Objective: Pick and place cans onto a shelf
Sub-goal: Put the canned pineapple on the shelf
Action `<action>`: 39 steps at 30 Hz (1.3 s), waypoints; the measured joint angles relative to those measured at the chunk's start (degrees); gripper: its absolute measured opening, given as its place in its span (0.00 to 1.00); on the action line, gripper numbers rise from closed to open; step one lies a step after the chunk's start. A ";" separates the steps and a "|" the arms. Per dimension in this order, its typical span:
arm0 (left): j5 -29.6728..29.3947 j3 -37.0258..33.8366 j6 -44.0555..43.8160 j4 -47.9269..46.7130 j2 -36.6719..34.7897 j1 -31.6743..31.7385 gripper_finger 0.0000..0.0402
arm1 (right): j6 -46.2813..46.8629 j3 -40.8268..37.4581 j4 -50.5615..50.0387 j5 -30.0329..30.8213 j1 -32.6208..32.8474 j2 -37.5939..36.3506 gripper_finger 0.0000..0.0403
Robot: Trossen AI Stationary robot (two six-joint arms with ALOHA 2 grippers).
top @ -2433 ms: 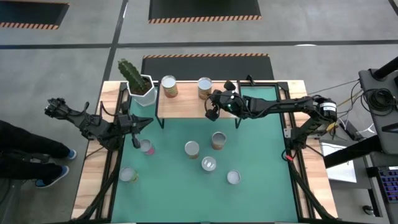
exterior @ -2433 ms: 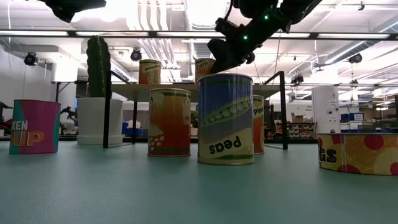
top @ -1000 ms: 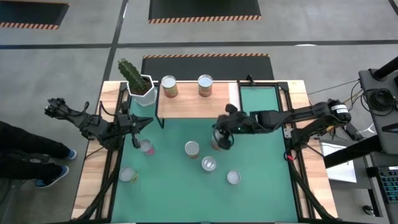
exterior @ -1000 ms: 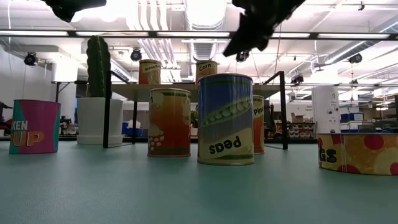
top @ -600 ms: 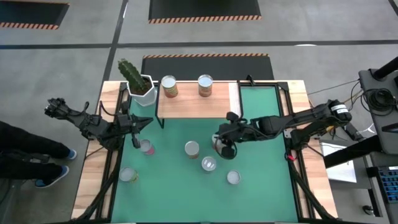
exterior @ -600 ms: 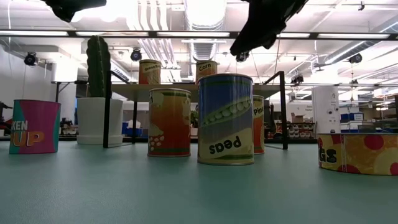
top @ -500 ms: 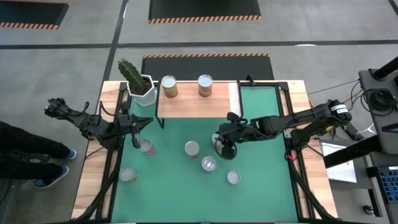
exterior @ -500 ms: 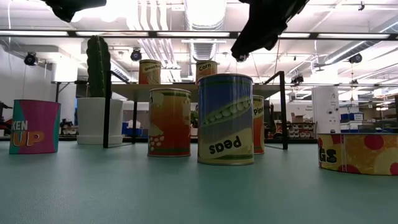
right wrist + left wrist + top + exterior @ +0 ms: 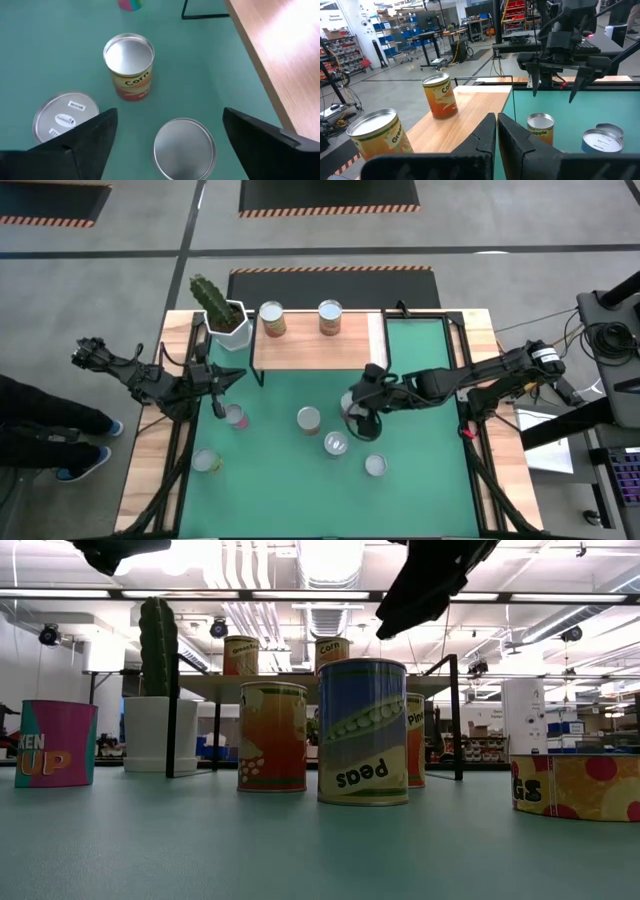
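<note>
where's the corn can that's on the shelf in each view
high view: corn can upper centre.
low view: top centre, showing just above the peas can.
left wrist view: left of centre.
right wrist view: not in it.
shared landmark: the shelf under it.

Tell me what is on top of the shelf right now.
On the shelf stand two cans, upright and apart, both at its back edge. The rest of the wooden board is bare; nothing covers it from above. The cactus pot stands beside it.
</note>
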 joint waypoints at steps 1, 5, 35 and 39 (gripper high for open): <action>0.01 0.00 0.01 0.02 0.00 0.00 0.00 | 0.41 0.00 0.30 0.00 -0.01 0.00 0.88; 0.00 0.00 1.13 0.88 0.00 0.00 0.00 | -0.13 0.00 0.77 0.00 -0.01 0.00 0.90; -0.02 0.00 5.88 3.91 0.02 0.00 0.00 | 14.50 -28.57 31.79 26.12 12.19 -0.07 0.90; -0.02 0.00 5.88 3.91 0.02 0.00 0.00 | 16.15 -31.73 35.49 26.10 12.23 -0.07 0.90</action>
